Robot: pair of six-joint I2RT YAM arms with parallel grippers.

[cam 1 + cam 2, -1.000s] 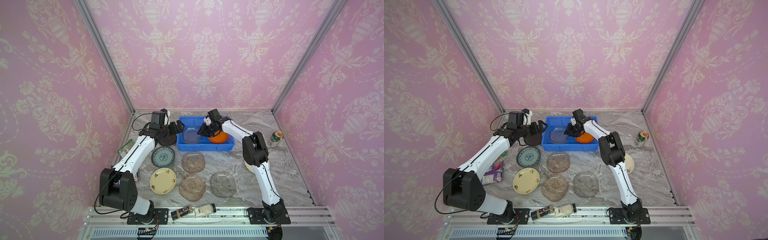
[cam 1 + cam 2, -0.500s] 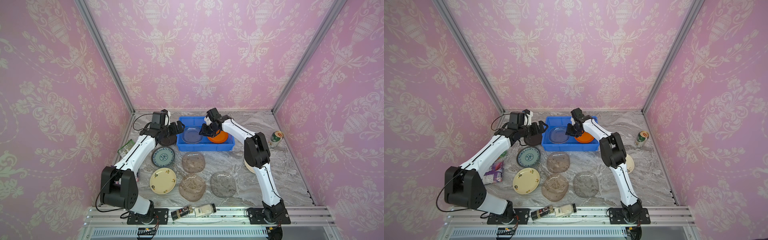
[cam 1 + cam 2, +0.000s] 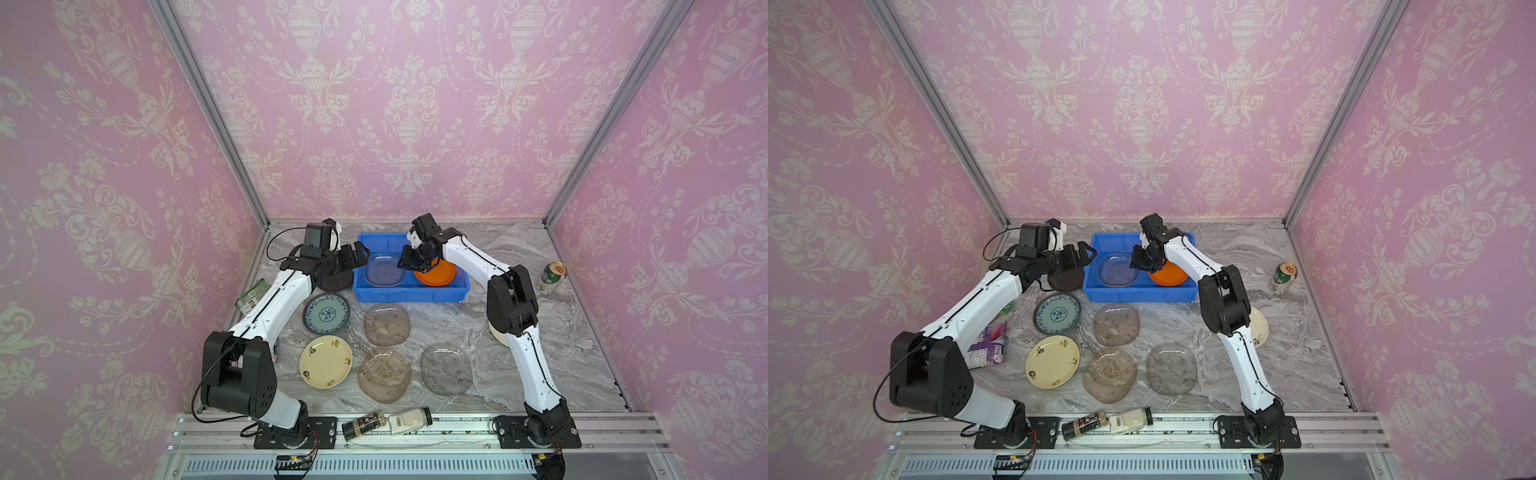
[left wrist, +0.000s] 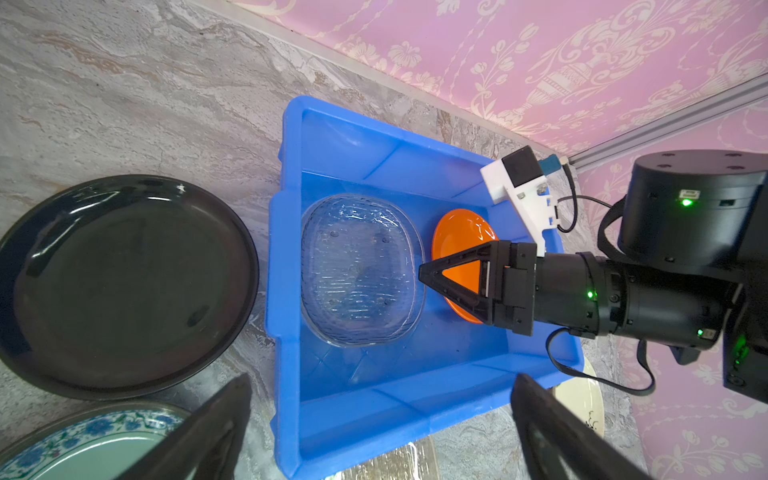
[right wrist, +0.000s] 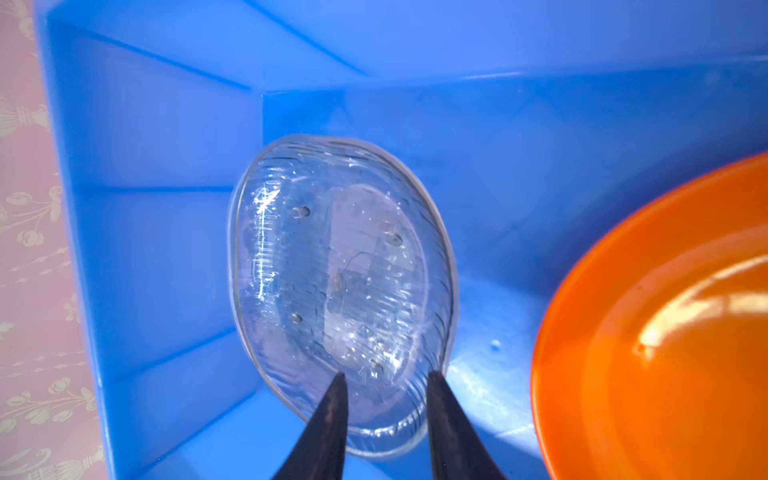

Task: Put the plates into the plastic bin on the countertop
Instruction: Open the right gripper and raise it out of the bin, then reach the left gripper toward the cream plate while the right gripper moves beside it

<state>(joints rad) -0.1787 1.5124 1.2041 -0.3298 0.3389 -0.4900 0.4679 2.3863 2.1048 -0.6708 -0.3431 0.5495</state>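
Pink damask walls (image 3: 415, 124) close you in on three sides of the countertop (image 3: 478, 324), and the bin (image 3: 411, 296) stands on it near the back wall. Take the bin as your marker. Both arms reach toward it from the rail (image 3: 457, 428) at the front.

Inside the bin you have two plates. The clear plate (image 3: 382, 270) lies flat in the left half and the orange plate (image 3: 436, 276) in the right half. The black plate (image 4: 124, 286) sits just beside the bin's left wall, on the countertop. The teal plate (image 3: 326, 312) lies off the bin's front left corner, and the cream plate (image 3: 326, 361) lies farther out the same way. Three brownish plates are in front of the bin: one (image 3: 386, 324) is near its front wall, and two (image 3: 384, 375) (image 3: 446, 368) are farther out. A second cream plate (image 3: 1258, 326) shows off the bin's front right corner, mostly hidden under the right arm.

Your left gripper (image 3: 359, 253) hangs at the bin's left rim, spread wide and empty. Your right gripper (image 5: 384, 376) is down inside the bin between the two plates, with its tips at the clear plate's rim. Its fingers (image 5: 332, 415) stand partway apart with nothing pinched. You cannot tell whether the tips touch the plate.

A can (image 3: 552, 277) stands well to the bin's right. Two bottles (image 3: 386, 424) lie on the rail, well in front of the bin.
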